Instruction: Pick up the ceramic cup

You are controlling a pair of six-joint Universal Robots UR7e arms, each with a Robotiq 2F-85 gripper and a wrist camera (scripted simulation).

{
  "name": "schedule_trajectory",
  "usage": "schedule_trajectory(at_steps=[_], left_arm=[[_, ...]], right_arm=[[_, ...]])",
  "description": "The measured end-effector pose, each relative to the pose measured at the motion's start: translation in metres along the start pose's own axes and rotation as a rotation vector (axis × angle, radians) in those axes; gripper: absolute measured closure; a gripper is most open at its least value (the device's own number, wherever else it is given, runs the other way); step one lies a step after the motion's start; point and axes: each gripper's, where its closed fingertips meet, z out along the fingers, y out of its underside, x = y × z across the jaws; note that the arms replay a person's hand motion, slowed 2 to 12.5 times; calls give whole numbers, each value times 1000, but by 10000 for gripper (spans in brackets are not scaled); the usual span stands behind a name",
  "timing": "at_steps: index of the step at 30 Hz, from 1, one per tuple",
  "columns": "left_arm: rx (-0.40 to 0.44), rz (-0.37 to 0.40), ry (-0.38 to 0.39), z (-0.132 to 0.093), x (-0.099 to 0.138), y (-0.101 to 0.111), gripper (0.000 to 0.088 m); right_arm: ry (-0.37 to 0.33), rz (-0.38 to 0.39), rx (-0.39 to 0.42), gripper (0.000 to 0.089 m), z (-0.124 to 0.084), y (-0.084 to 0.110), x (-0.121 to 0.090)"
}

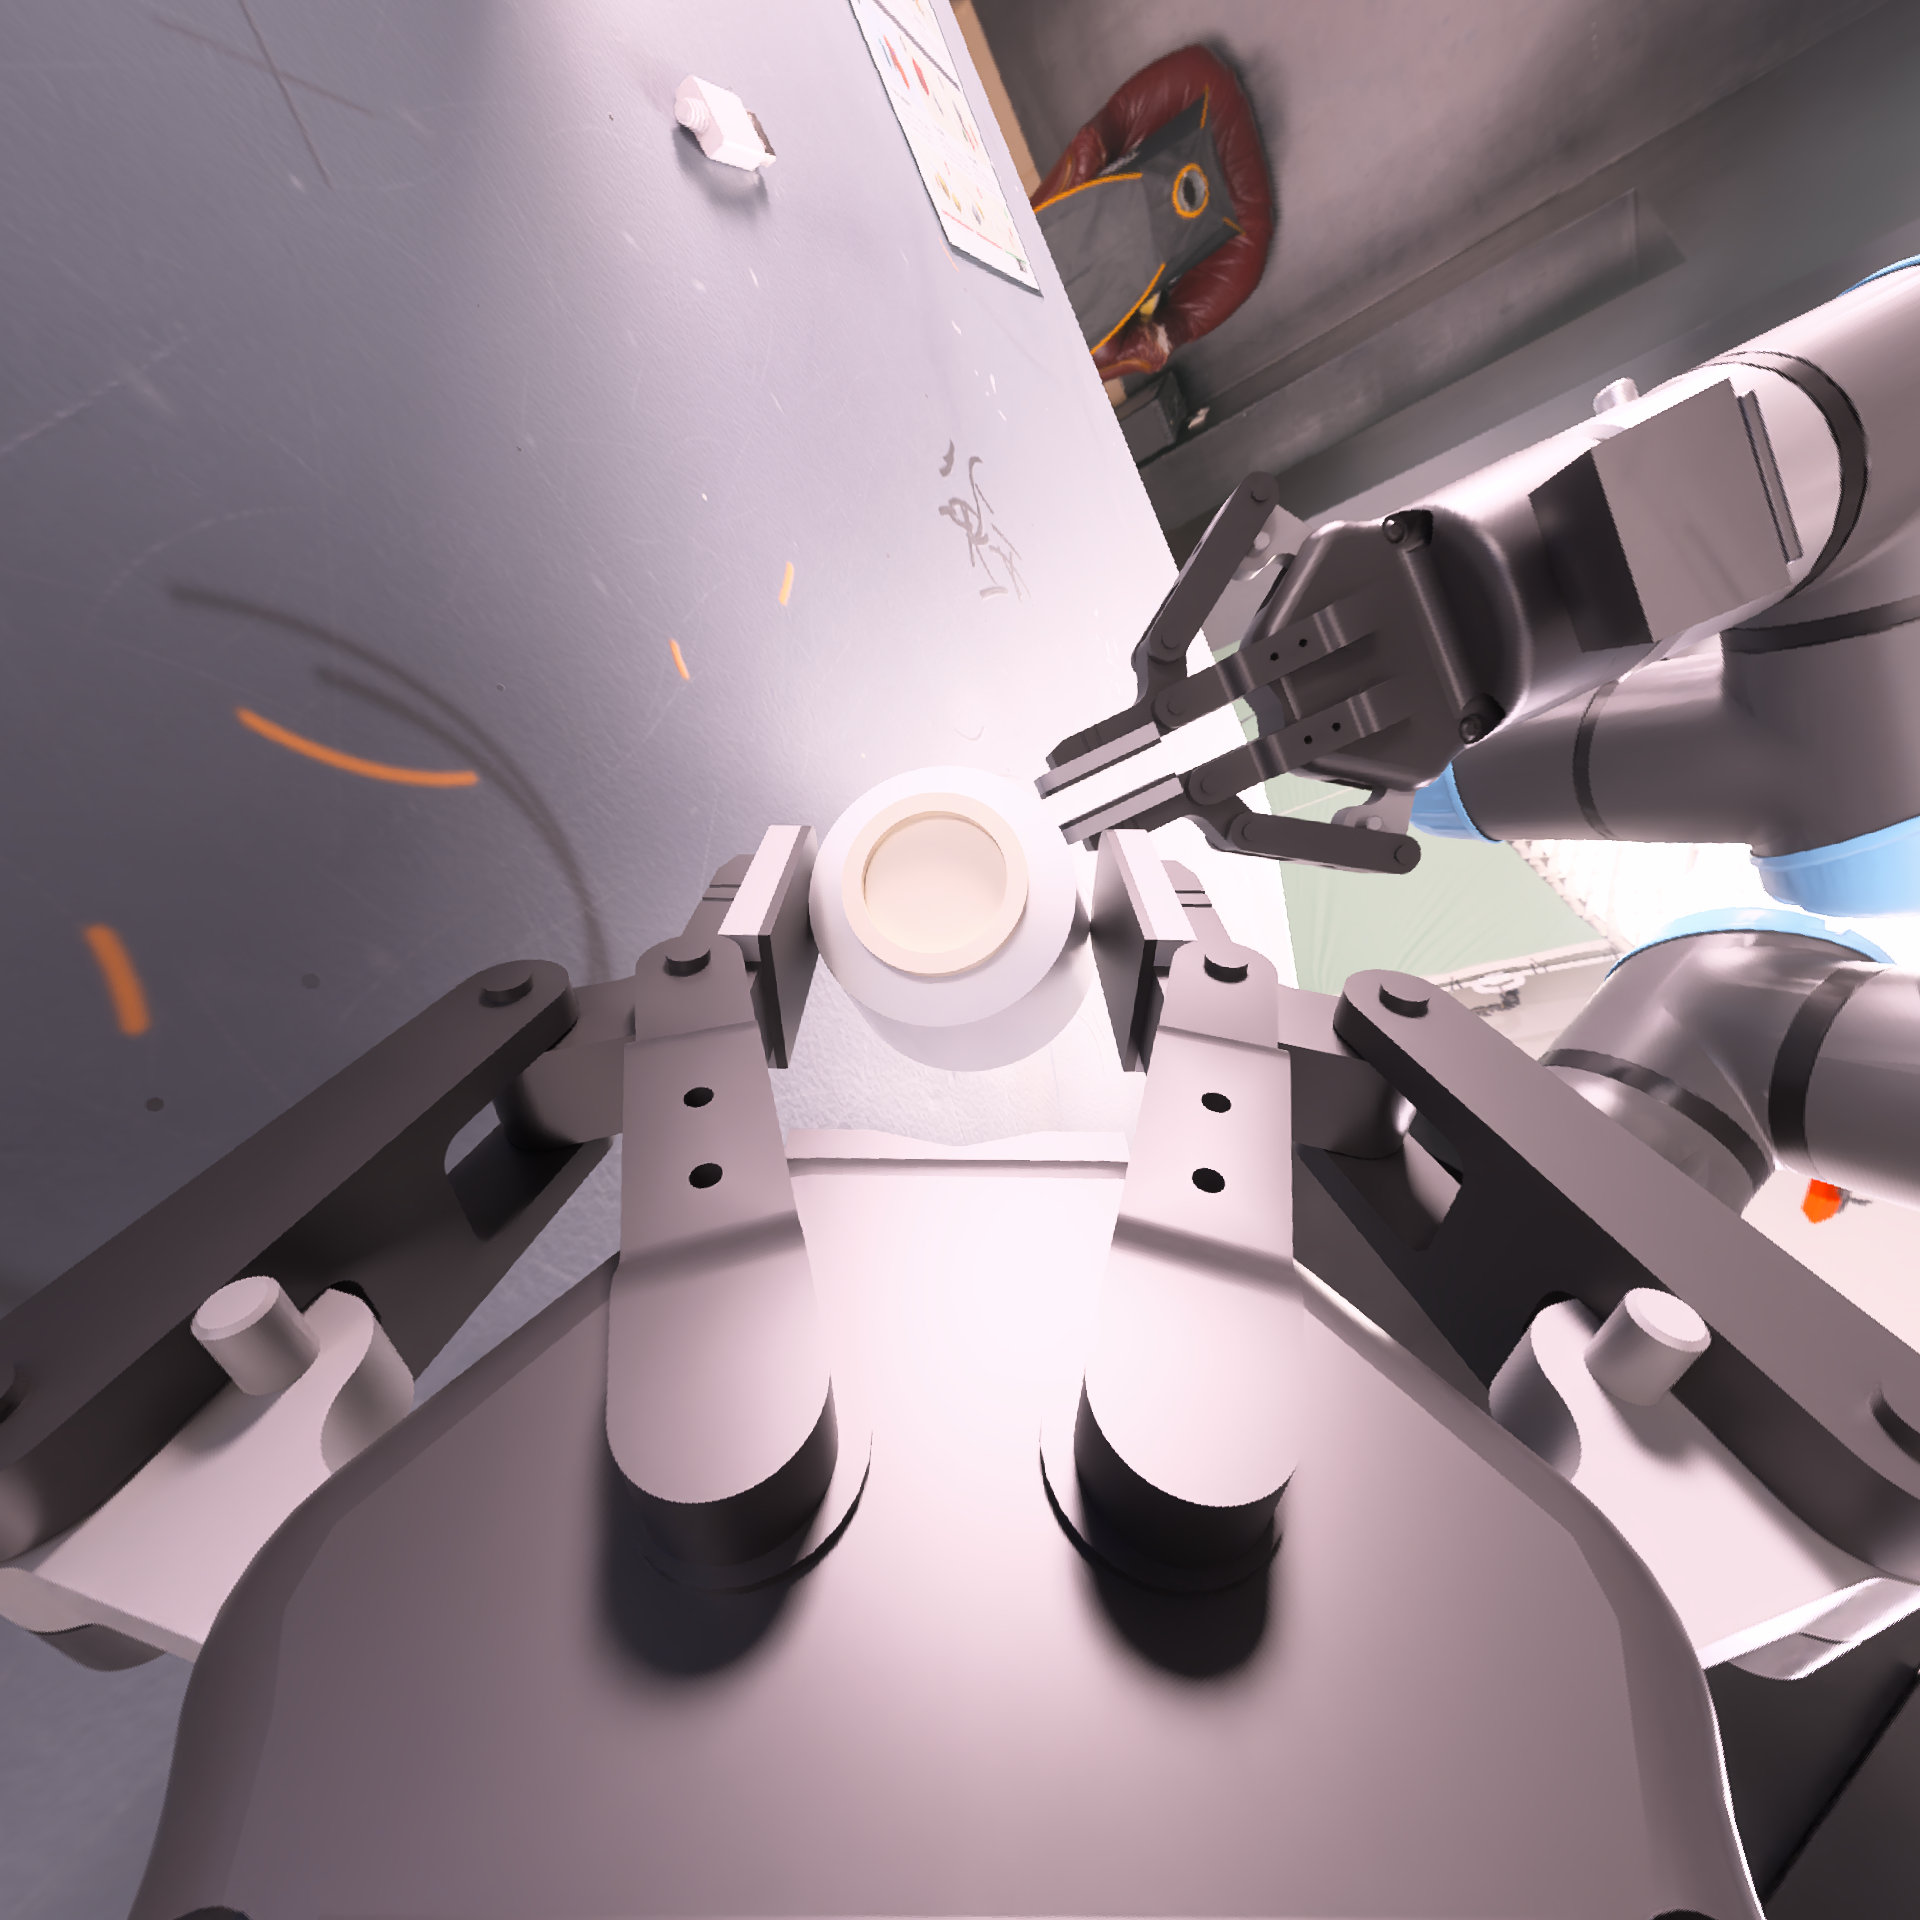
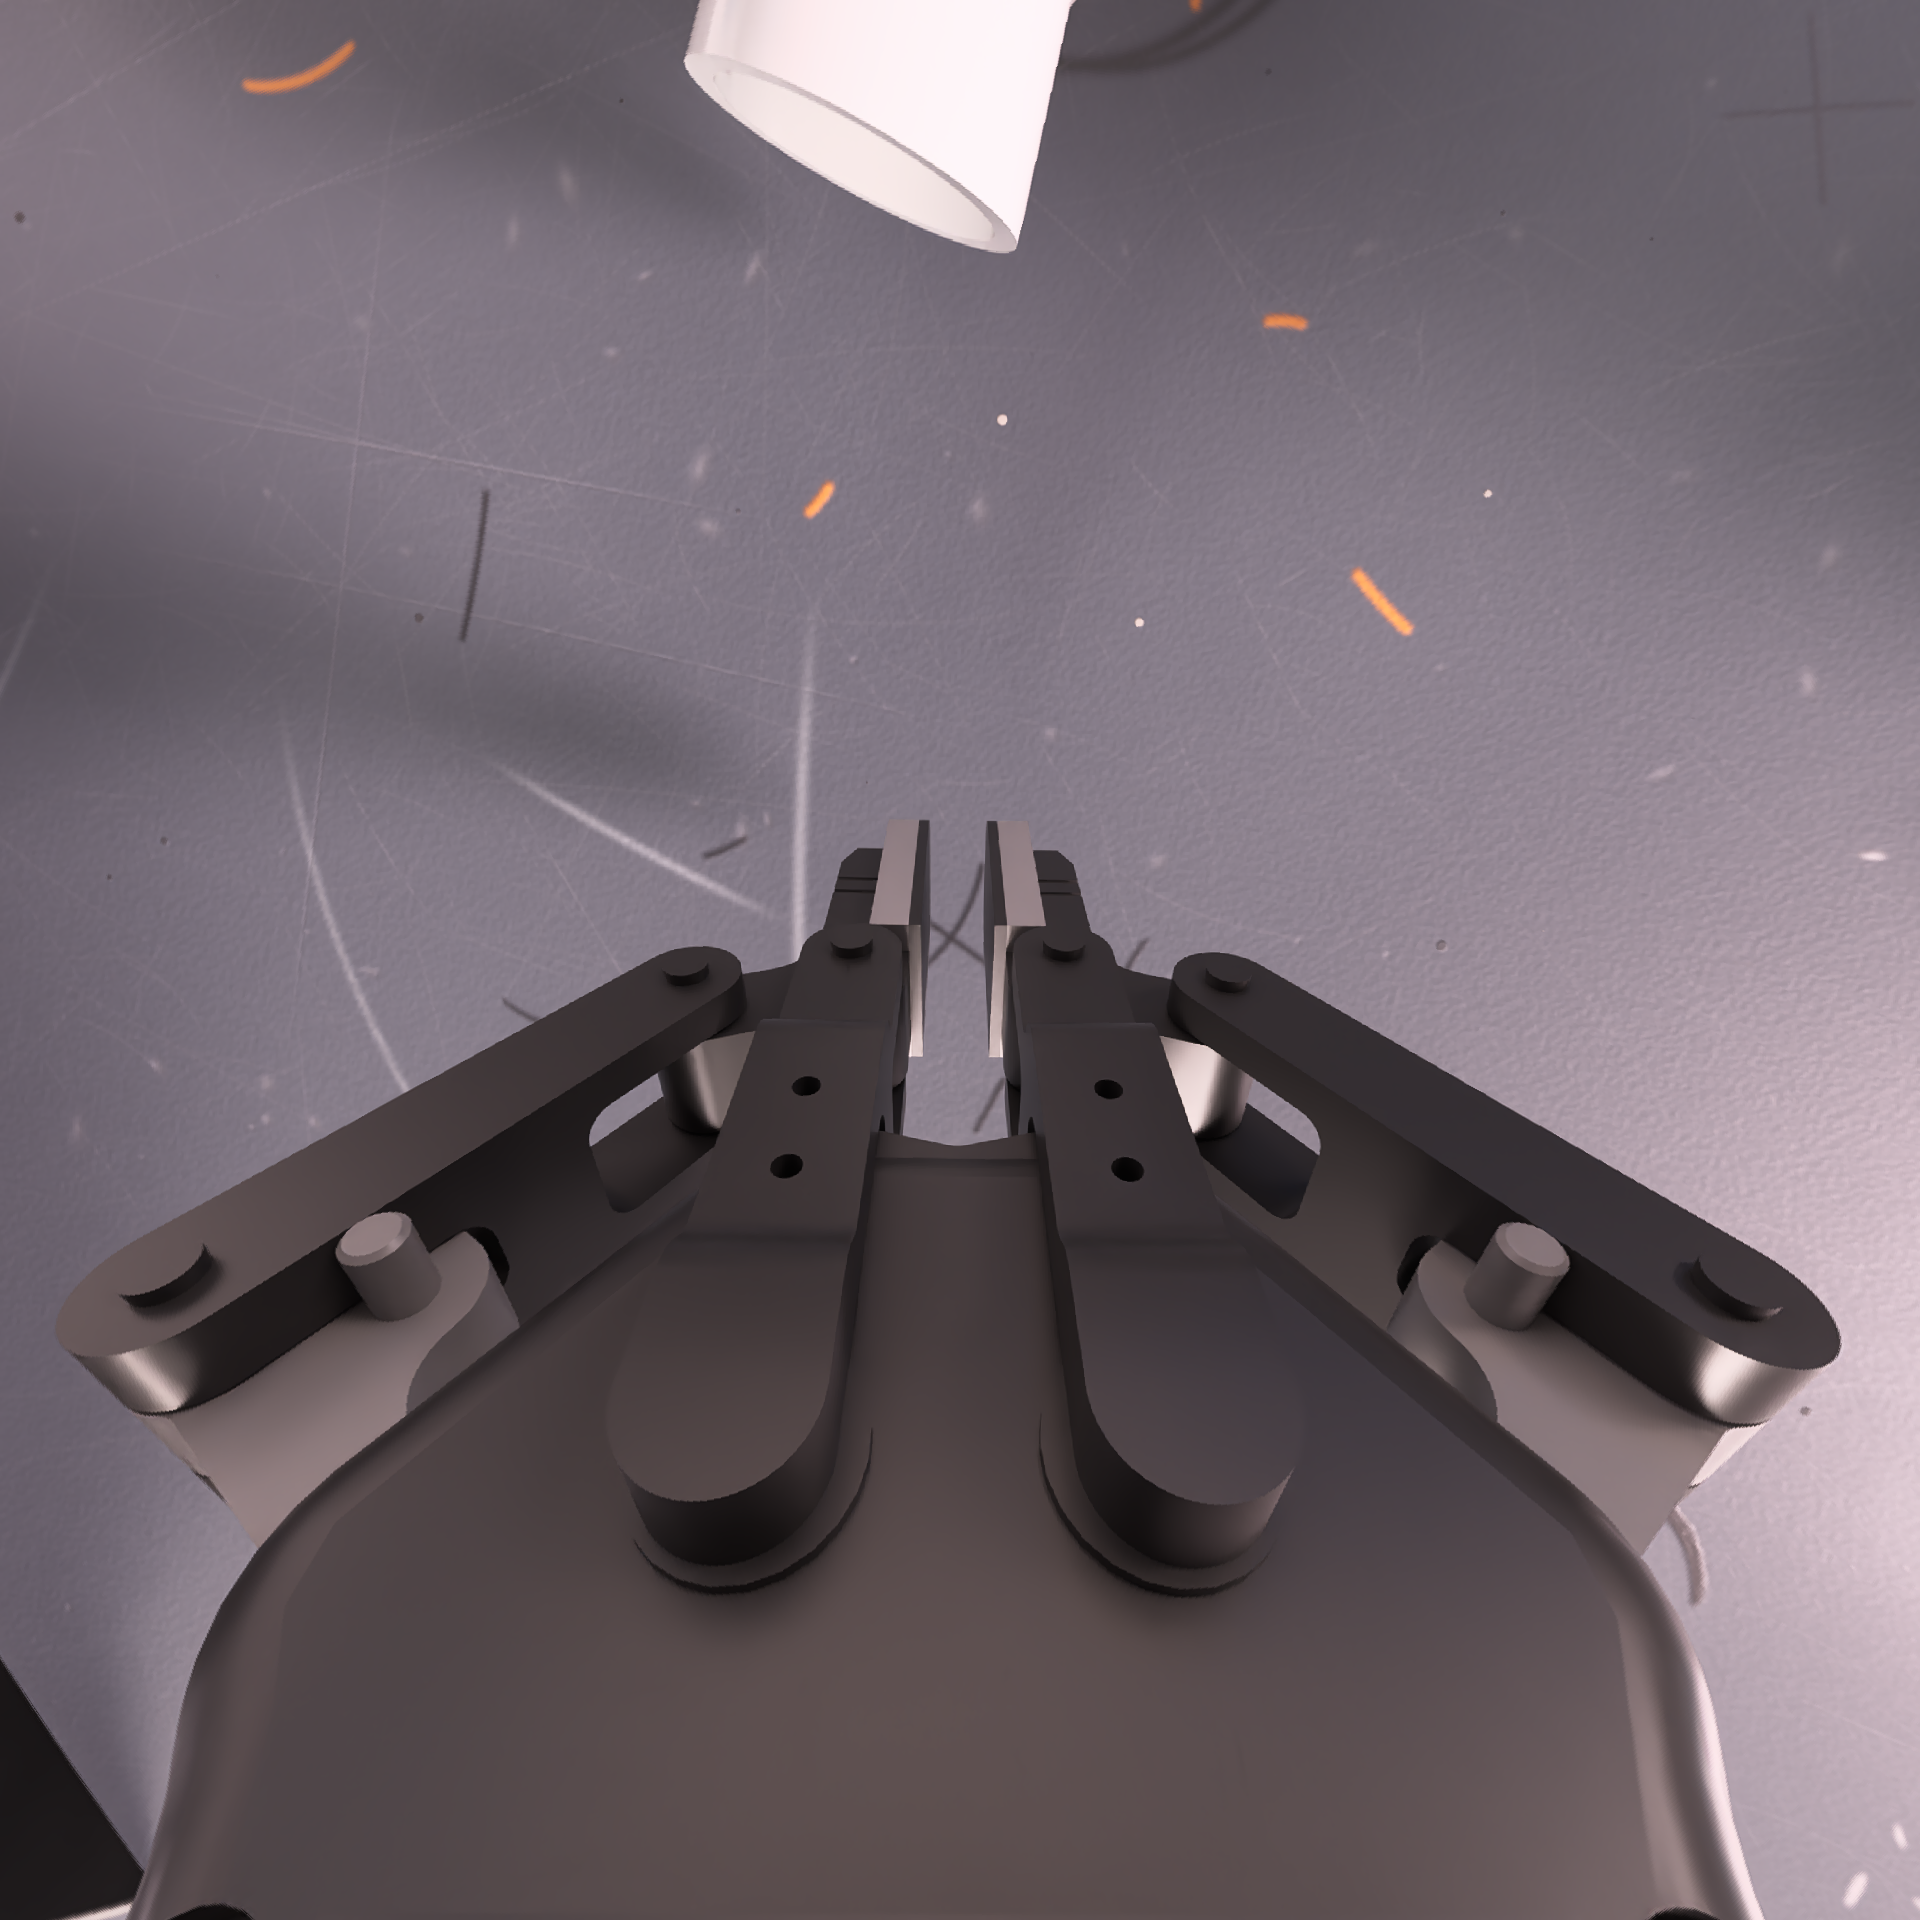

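The white ceramic cup [image 1: 940, 925] sits between the fingers of my left gripper [image 1: 951, 883], with a cream round face turned toward the camera. Both pads press against its sides, so the gripper is shut on it. In the right wrist view the cup [image 2: 883, 114] shows at the top edge, tilted and above the grey table [image 2: 1351, 831]. My right gripper [image 2: 956, 831] has its fingers almost together with nothing between them. In the left wrist view the right gripper [image 1: 1060, 805] hovers just right of the cup.
A small white block [image 1: 724, 123] lies far back on the scratched grey table [image 1: 416, 468]. A printed sheet [image 1: 951, 135] lies at the table's far edge. A red-brown and grey bag [image 1: 1164, 208] sits beyond that edge. The right arm [image 1: 1662, 623] fills the right side.
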Motion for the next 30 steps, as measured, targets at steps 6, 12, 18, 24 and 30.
schedule_trajectory(at_steps=[6,12,18,24,30], left_arm=[[-1,3,-2,0,0,0,410],[-2,5,-4,0,0,1,410],[-5,6,-3,0,0,1,410],[-7,7,-2,0,0,1,410],[-9,7,-1,0,0,1,410]], right_arm=[[28,40,-29,770,11,0,3],[28,75,-47,750,17,0,5],[43,79,-46,765,18,-2,7],[48,57,-42,793,19,-3,9],[0,-7,6,795,19,-11,1]])
